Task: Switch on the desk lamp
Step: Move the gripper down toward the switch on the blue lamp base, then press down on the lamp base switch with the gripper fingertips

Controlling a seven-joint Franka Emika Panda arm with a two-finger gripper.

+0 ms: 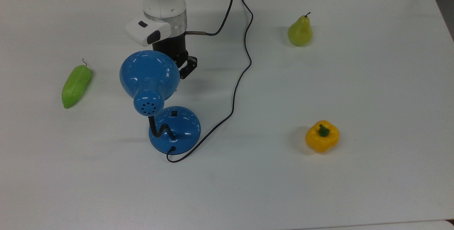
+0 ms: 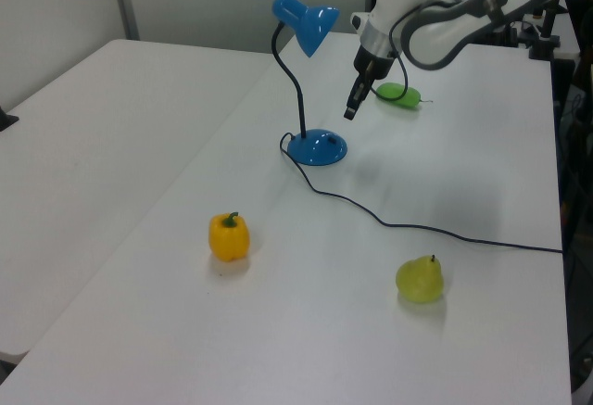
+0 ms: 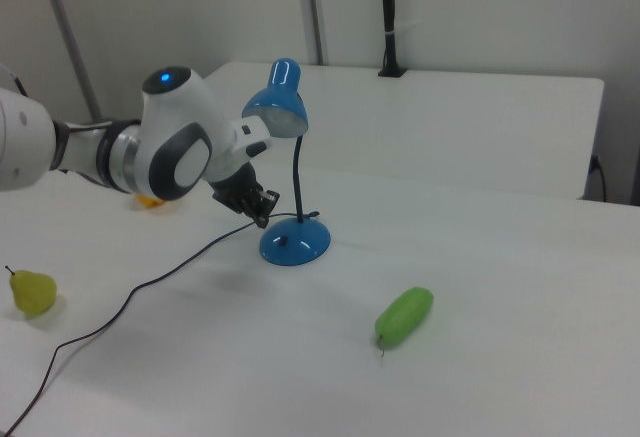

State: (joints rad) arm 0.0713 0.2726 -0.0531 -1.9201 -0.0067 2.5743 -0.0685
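White bench (image 1: pixel 354 194) carries everything. Robot arm (image 2: pixel 435 16) reaches in from the far edge, gripper (image 2: pixel 351 111) hanging above the bench just beside the desk lamp (image 1: pixel 156 95); its fingers are shut. Lamp stands mid-bench, cord (image 1: pixel 241 77) running to the far edge. Cucumber (image 1: pixel 76 85), pear (image 1: pixel 300 31), yellow pepper (image 1: pixel 322 136) lie well apart.

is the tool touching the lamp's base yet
No. In the left view the tool hangs in the air above and to the right of the desk lamp's base, with white table showing between them.
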